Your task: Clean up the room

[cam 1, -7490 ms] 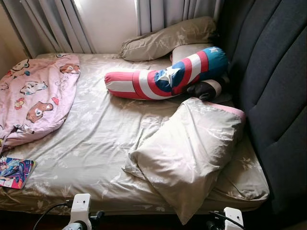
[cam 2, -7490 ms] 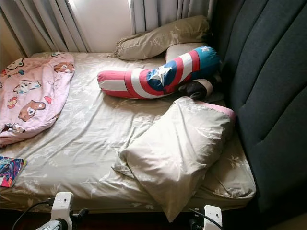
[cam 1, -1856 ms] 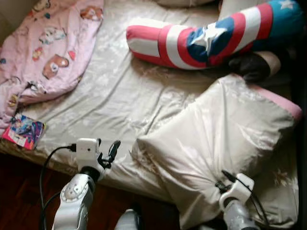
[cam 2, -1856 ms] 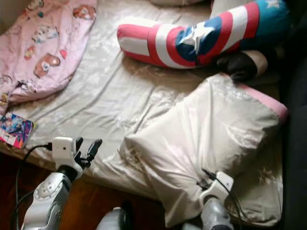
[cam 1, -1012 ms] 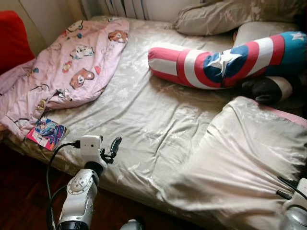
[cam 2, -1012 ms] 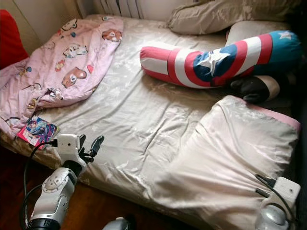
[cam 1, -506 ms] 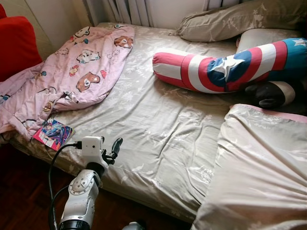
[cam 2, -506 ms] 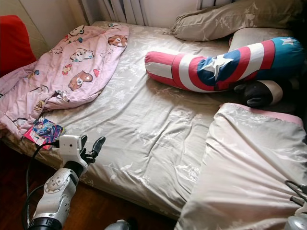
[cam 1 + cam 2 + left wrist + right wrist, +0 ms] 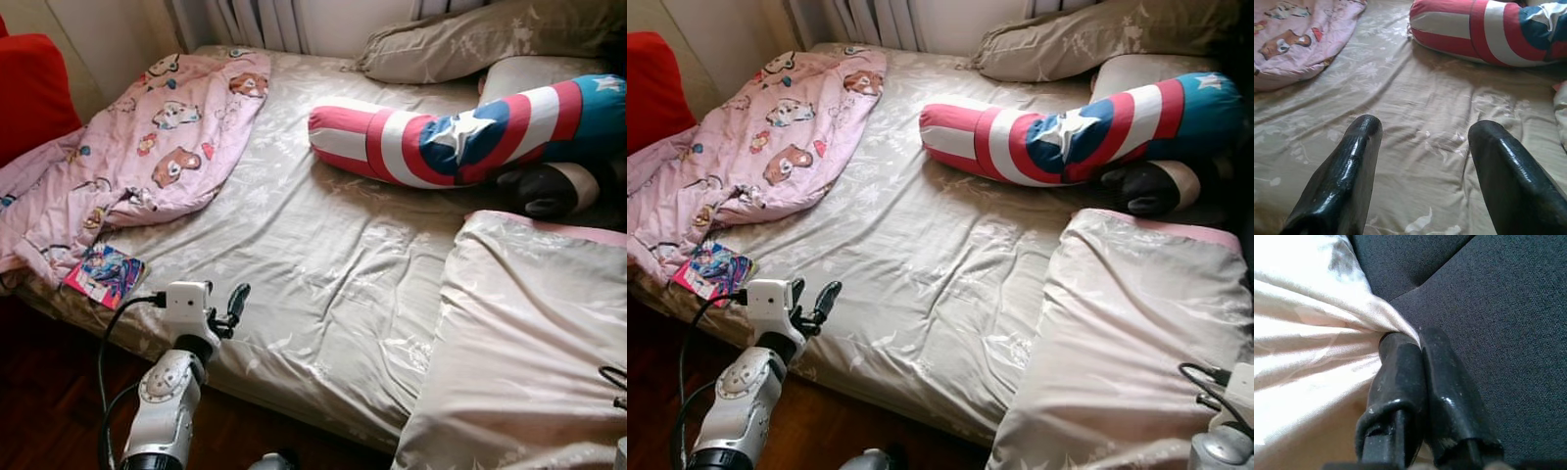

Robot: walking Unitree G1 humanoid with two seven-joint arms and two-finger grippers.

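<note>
A bed with a beige flowered sheet, seen from above at its near edge. A large beige pillow lies at the near right corner. The right pincer grips it: the right wrist view shows both black fingers pressed together on a fold of pale cloth, with dark grey padded fabric just behind. From the head views, that pincer is partly cut off by the picture's right edge, so the grip cannot be judged there; a bit of the right wrist and its cable shows at the pillow's near edge.

The left pincer hovers over the near edge of the bed, fingers spread apart and holding nothing. Its wrist view looks between the two fingers across bare sheet.

A red, white and blue bolster with a white star lies across the far right part of the bed. Another beige pillow rests at the far right corner. A pink cartoon blanket is bunched along the left edge. A colourful book lies at the near left corner, touching the blanket.
</note>
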